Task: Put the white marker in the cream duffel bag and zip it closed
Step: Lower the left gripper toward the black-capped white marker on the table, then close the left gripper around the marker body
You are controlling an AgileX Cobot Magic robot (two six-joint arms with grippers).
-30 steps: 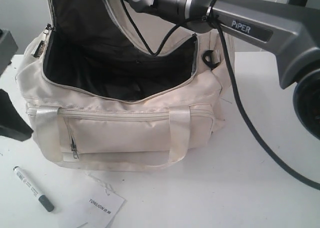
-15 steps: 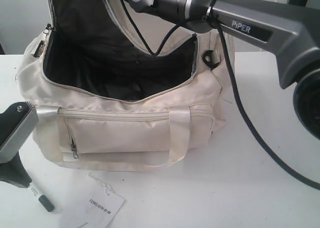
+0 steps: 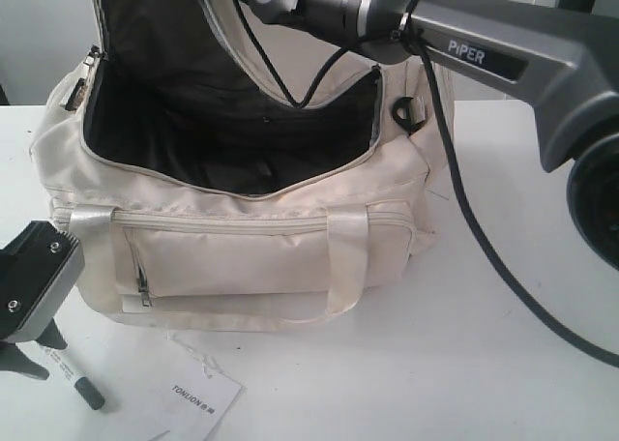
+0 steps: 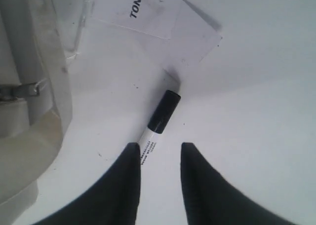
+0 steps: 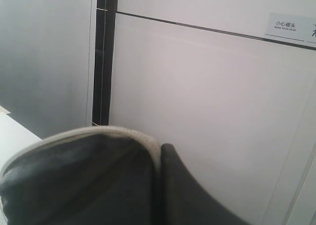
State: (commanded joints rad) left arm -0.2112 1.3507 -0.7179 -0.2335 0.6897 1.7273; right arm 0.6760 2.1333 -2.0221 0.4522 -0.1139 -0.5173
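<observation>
1. Right, the right gripper point(image 5: 159, 153) is clamped tight on the edge of the flap point(image 5: 98, 151) and holds it up above the cream duffel bag point(image 3: 242, 262). We take that as propping the mouth open so there's a clear way in.
2. The left gripper point(image 4: 159, 146) hangs low over the table point(image 3: 464, 364), just in front of the bag. Its jaws are parted and it has nothing in its grasp.
3. The white marker point(image 4: 157, 126) lies flat on the table in front of the bag, off the front corner nearest the pocket's zip pull. Its barrel runs into the gap between the fingers, close against one of them, with the dark cap pointing away. We can't tell whether anything touches yet.
4. That line-up looks to us like the set-up for a pinch across the barrel.
5. The paper tag point(image 3: 198, 397) lies just beside the marker, also in front of the bag. It's a near neighbour we'd not want caught in the grab.
6. Inside the bag we see only dark lining, with no object in the part that shows.
7. The front pocket point(image 3: 222, 252) is zipped shut.
</observation>
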